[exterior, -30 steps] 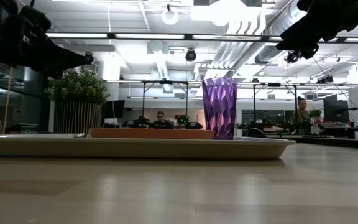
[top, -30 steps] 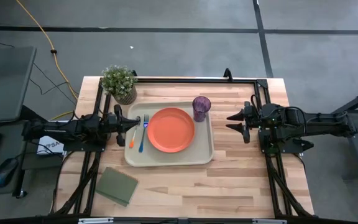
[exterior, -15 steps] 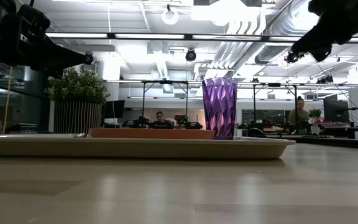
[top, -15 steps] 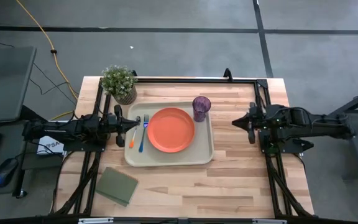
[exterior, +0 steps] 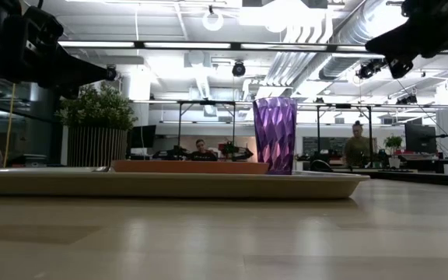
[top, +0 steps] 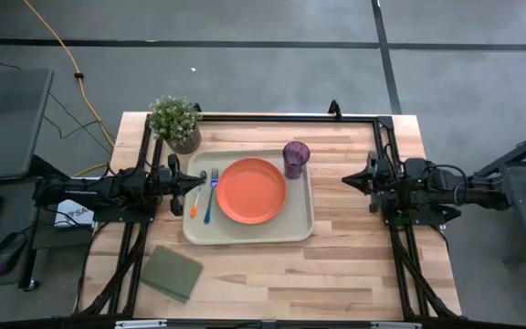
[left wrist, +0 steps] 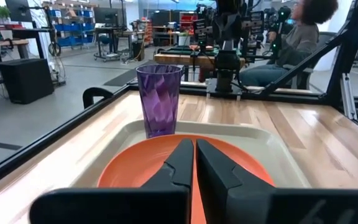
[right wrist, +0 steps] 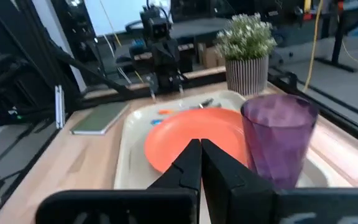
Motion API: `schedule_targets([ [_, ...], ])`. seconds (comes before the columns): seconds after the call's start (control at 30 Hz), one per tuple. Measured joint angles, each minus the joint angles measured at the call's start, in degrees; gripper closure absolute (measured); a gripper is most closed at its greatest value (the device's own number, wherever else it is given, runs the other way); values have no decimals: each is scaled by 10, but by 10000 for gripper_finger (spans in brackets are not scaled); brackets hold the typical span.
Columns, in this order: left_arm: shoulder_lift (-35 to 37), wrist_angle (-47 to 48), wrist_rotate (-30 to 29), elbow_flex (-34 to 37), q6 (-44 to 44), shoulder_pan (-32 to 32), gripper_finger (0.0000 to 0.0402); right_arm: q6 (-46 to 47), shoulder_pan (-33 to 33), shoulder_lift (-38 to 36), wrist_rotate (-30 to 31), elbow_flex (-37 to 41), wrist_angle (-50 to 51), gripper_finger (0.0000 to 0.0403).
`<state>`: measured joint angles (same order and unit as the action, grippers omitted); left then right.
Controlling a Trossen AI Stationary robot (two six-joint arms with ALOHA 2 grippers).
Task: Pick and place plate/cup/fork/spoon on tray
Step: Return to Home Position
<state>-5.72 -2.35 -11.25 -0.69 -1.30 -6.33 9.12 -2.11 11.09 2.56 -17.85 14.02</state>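
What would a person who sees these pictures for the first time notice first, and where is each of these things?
The orange plate draws the eye first, lying in the middle of the cream tray at the table's centre. The purple cup stands upright in the tray's far right corner, and the fork and spoon lie side by side left of the plate. The left gripper and right gripper wait shut at either side of the tray.

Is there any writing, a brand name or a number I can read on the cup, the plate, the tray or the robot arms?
"SA" or so: dark letters on a white label at the left arm's base, cut off and too small to read with certainty.
Cup, plate, tray, green pad: no text visible.
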Motion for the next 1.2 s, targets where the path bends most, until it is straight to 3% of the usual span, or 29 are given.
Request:
schedule_targets([
  [0.3, 0, 0, -1, 0, 0, 0, 398, -17, 0, 1, -49, 98, -180, 402],
  [0.6, 0, 0, -1, 0, 0, 0, 398, -46, 20, 1, -43, 145, -190, 403],
  [0.83, 0, 0, -1, 0, 0, 0, 398, -77, 67, -11, 46, 152, -199, 403],
  [0.97, 0, 0, -1, 0, 0, 0, 398, -81, 82, -51, 49, 152, -189, 403],
  [1.1, 0, 0, -1, 0, 0, 0, 398, -50, 84, -108, 46, 152, -115, 403],
  [1.2, 0, 0, 0, 0, 0, 0, 398, -33, 85, -108, 21, 152, -104, 403],
])
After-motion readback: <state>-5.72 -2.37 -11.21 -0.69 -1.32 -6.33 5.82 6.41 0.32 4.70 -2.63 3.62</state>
